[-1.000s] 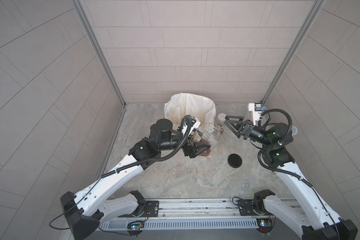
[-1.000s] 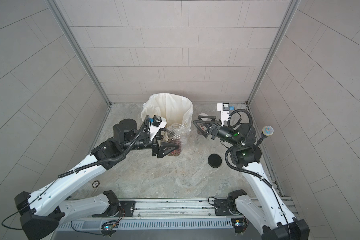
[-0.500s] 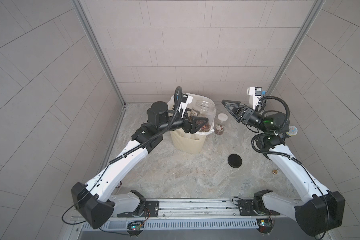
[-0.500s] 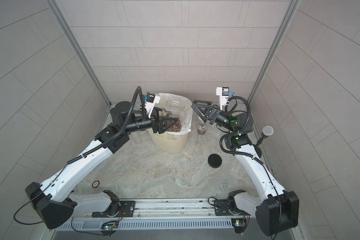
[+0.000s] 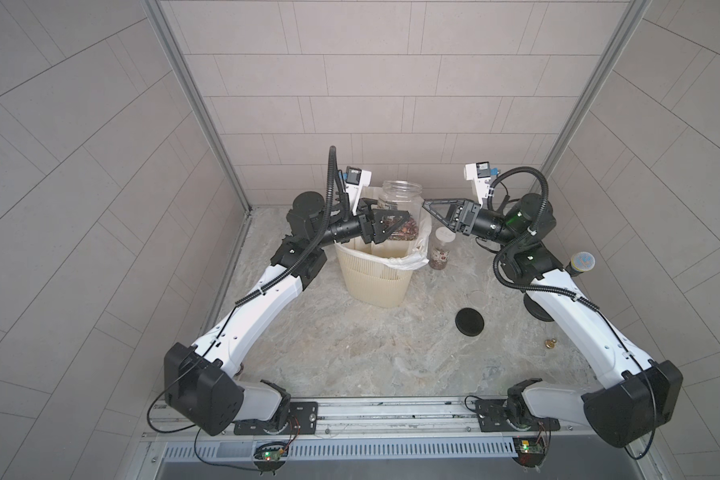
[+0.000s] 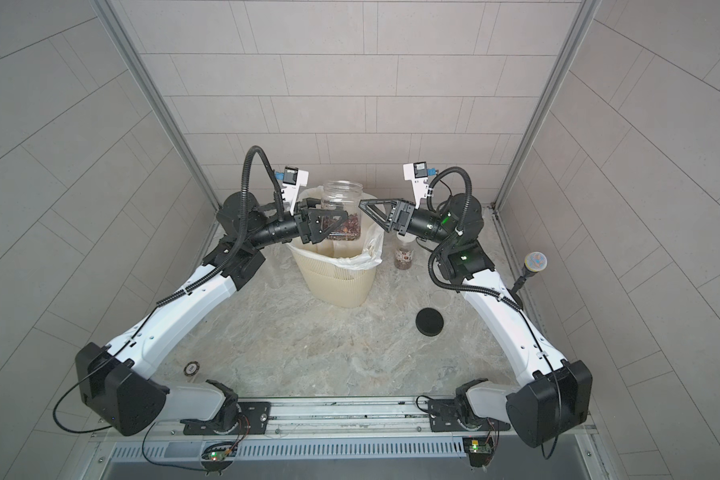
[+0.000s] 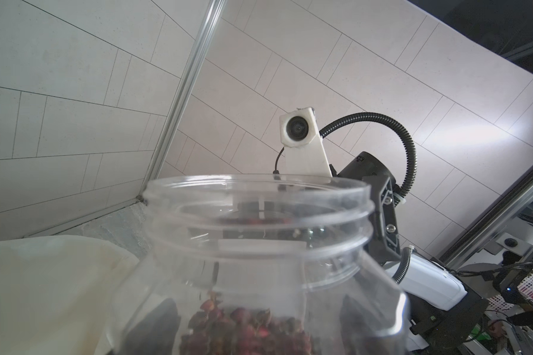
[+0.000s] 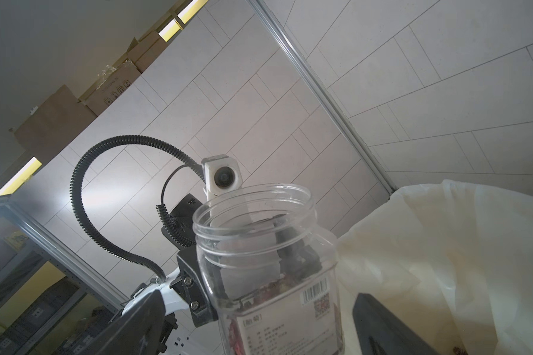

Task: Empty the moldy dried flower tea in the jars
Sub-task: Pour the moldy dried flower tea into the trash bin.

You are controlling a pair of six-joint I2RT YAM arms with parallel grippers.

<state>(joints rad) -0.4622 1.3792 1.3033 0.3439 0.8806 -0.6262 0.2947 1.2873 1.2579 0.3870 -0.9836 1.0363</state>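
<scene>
The left gripper (image 5: 404, 222) clamps its jaws on the lidless squat jar (image 5: 400, 197), upright over the lined bin (image 5: 375, 282), so its dried flower tea (image 5: 404, 230) (heaped at the bottom) should fall inside once tipped. The right gripper (image 5: 431, 212) hovers beside it, jaws wide.

My left tool (image 7: 262, 322) grips a clear jar (image 7: 259, 246), and its fingers (image 7: 163, 322) show as dark shapes through the walls on either side. The jar stands upright with its threaded mouth open, and reddish-brown dried flower tea (image 7: 246, 332) lies in the bottom. Just beside it is the white liner (image 7: 43, 292). Beyond the rim the right arm's camera (image 7: 297, 129) faces me, with a black ribbed cable (image 7: 410, 147) looping behind it.
</scene>
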